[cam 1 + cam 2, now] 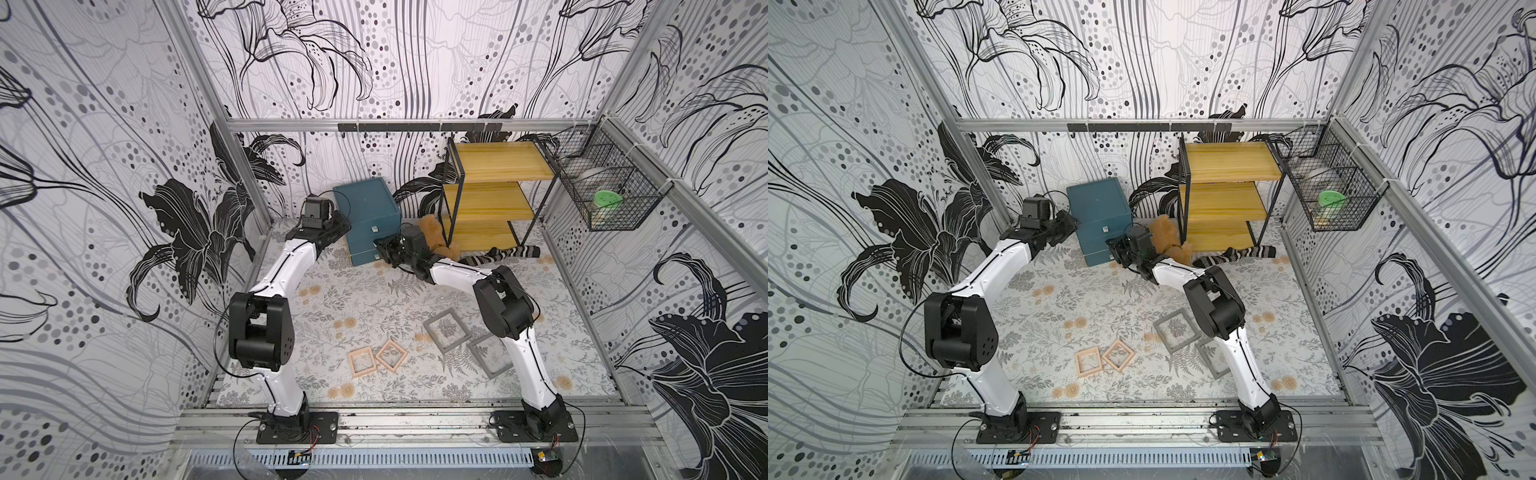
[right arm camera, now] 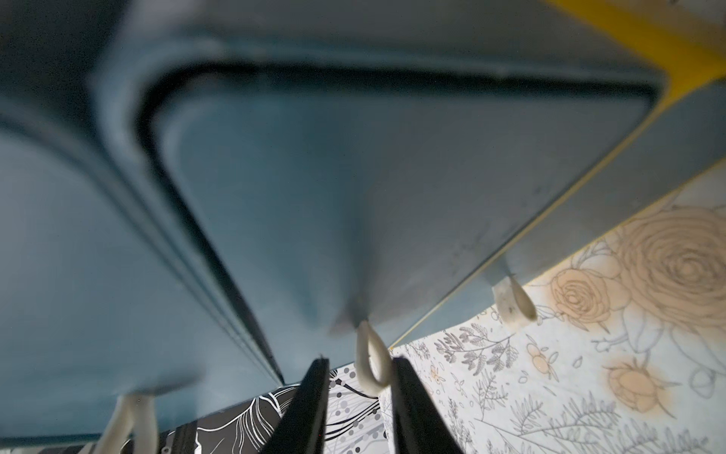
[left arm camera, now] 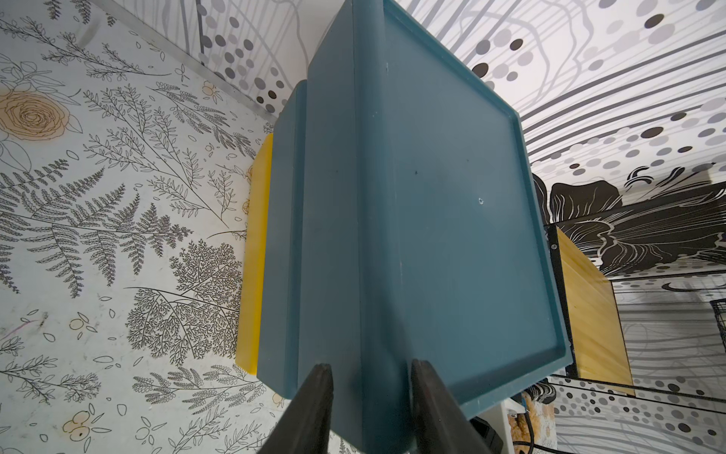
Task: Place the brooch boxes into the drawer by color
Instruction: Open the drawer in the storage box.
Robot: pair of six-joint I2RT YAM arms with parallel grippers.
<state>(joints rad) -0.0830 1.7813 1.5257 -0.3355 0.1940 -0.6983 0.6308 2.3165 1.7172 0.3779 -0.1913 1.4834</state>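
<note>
Now, crux: middle knob (image 2: 363,353) sits between the right gripper's (image 1: 379,250) jaws, so the pull, I judge, runs back along that arm.
Right gripper: slightly open, gap beside the knob, nothing clamped.
Left gripper (image 3: 369,365): closed on a chest (image 1: 365,199) corner, bracing.
Boxes: pink boxes (image 1: 362,362) and grey boxes (image 1: 446,330) lie lower centre; yellow drawer edge (image 3: 255,255) shows at the chest's base.
Nearer arm: right.

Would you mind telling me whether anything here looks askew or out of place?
The bottom drawer of the teal chest stands slightly out, with a yellow edge showing. The chest itself sits at an angle to the back wall. A brown plush toy and a striped sock lie by the shelf rack.
</note>
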